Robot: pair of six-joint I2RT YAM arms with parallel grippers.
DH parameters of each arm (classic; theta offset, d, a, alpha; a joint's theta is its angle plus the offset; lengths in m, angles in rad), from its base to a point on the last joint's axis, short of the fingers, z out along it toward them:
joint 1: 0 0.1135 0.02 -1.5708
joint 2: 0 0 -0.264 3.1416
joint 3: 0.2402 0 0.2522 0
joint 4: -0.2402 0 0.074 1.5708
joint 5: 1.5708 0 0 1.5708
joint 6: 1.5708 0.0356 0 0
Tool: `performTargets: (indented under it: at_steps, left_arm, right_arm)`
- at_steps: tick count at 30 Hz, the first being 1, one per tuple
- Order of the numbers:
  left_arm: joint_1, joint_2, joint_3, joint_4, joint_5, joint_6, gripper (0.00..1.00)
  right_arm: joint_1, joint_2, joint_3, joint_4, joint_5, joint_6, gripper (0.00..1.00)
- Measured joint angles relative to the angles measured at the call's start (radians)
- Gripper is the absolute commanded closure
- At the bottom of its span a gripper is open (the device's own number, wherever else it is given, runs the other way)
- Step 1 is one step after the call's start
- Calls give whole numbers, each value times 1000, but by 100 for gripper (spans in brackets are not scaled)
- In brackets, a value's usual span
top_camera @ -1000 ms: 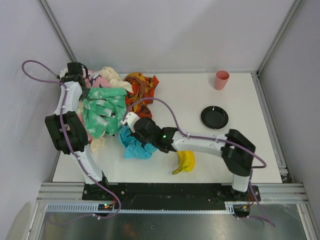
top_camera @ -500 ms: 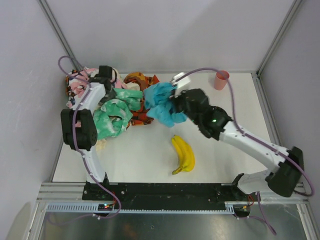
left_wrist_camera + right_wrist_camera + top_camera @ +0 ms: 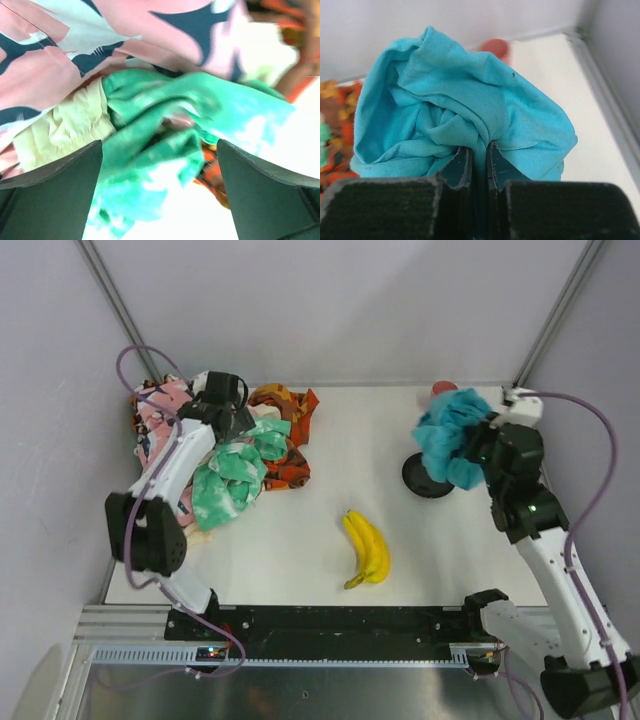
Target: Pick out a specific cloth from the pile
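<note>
The plain turquoise cloth (image 3: 446, 438) hangs bunched in the air at the right, over the black plate, well away from the pile. My right gripper (image 3: 478, 452) is shut on it. In the right wrist view a fold of the cloth (image 3: 460, 100) is pinched between the right gripper (image 3: 479, 150) jaws. The pile (image 3: 235, 445) lies at the back left: a mint-green mottled cloth (image 3: 232, 472), a pink one with navy shapes (image 3: 160, 410) and an orange patterned one (image 3: 285, 425). My left gripper (image 3: 233, 422) hovers over the pile. In the left wrist view the left gripper (image 3: 160, 192) stands open above the mint-green cloth (image 3: 165, 130), holding nothing.
A banana bunch (image 3: 367, 548) lies at the table's front middle. A black plate (image 3: 425, 482) sits under the held cloth, and a pink cup (image 3: 440, 388) stands behind it, mostly hidden. Frame posts and walls close in the table at the back and sides.
My right arm lifted the turquoise cloth from beside the pile and swung it right, over the plate. My left gripper opened and shifted right over the pile; the mint-green cloth settled.
</note>
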Motion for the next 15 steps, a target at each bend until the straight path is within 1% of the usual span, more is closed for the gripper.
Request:
performTargets:
  at_steps: [4,7,10,15]
  left_arm:
    - [-63,-174,-10,8,-5,2,0]
    - [-100,-282,-31,14,-19,3,0]
    - [-129,-344,-61,15,-32,4,0]
    - [-167,-386,-126,13,-33,3,0]
  right_arm:
    - [-196,-105,-43,-135,29,87,100]
    - [-317,-159,-88,-209,28,133,99]
    - [-435,-192,-155,-266,-2,174,99]
    - [-580,-179,-309,-270,-117,206,99]
